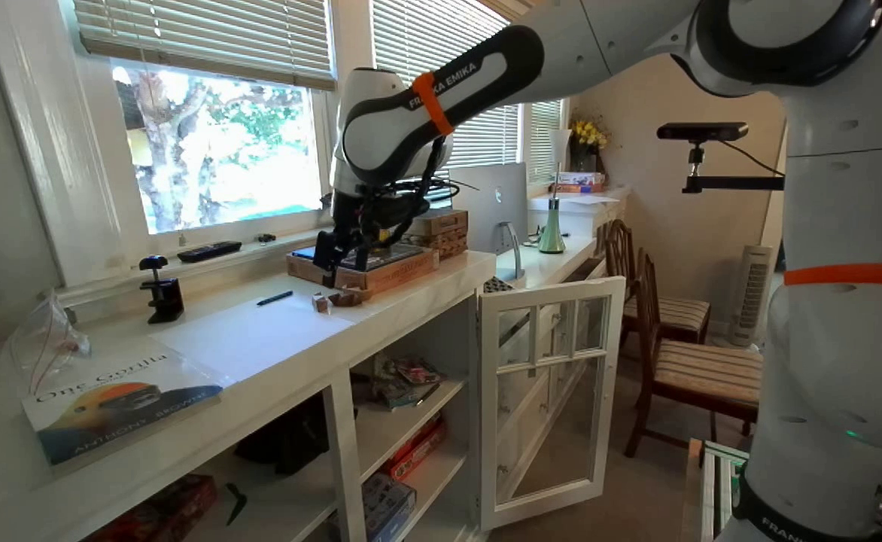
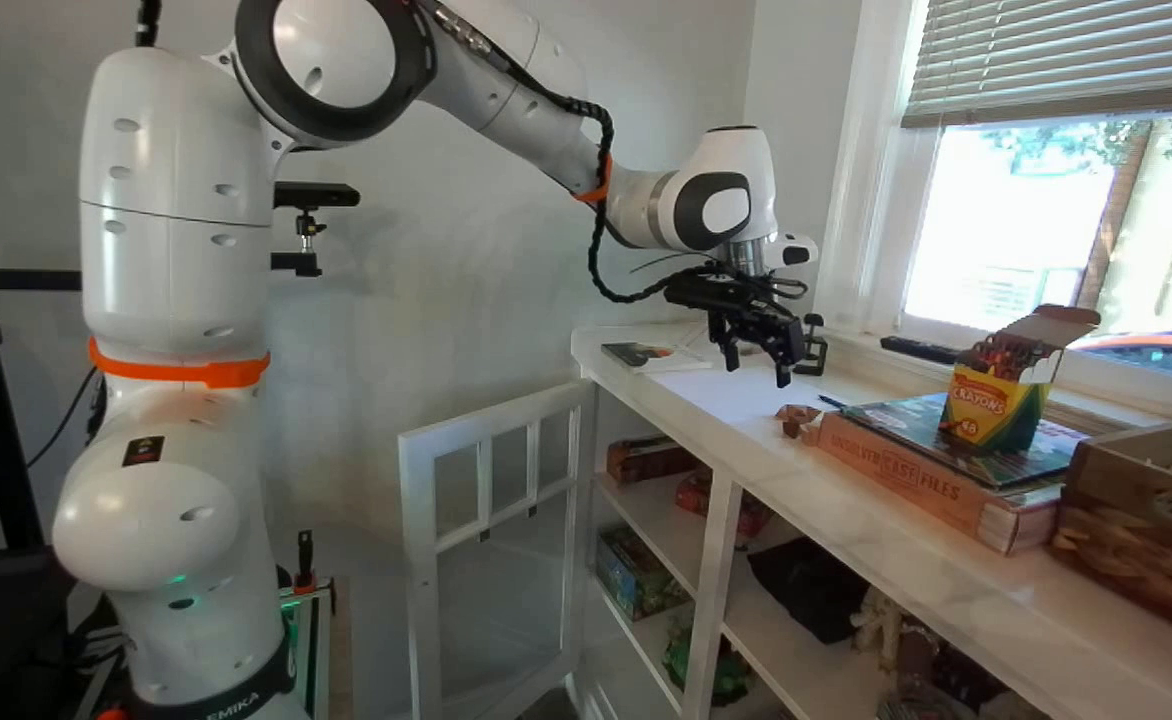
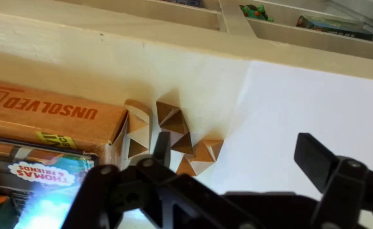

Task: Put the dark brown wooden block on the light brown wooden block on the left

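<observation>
Arm outstretched, gripper spread wide

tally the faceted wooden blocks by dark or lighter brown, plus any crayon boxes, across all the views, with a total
Dark brown faceted wooden block: 1
Lighter brown faceted wooden blocks: 2
Yellow-and-green cardboard crayon box: 1
Total: 4
Shades are judged overall; single facets vary.

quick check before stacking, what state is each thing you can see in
Pincer: open, holding nothing
Dark brown block: not stacked
Light brown block, left in wrist view: no block on it
Cabinet door: swung open
Crayon box: upright, open
Book: closed, lying flat
Pen: lying flat
Clamp: upright
Foreground blind: partly raised
</observation>
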{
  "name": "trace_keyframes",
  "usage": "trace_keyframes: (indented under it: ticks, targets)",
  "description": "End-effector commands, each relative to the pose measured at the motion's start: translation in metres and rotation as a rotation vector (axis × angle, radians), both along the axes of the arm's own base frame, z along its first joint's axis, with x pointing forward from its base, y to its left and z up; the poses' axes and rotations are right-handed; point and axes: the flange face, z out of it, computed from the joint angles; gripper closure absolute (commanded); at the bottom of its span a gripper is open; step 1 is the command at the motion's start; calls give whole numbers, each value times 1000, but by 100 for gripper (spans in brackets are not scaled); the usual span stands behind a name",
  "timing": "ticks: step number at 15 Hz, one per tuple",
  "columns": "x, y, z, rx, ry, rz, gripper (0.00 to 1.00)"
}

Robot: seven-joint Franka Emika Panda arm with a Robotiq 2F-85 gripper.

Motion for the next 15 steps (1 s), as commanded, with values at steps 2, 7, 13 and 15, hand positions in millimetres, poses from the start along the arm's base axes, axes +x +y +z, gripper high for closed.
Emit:
trace_keyframes:
  ticks: [2,7,13,15]
  targets:
    - [36,3,-13,-27,-41,17,0]
    - [52,5,-30,32,22,-82,0]
    - [61,-4,-29,37,12,-157,0]
    - [63,-10,-29,28,8,-167,0]
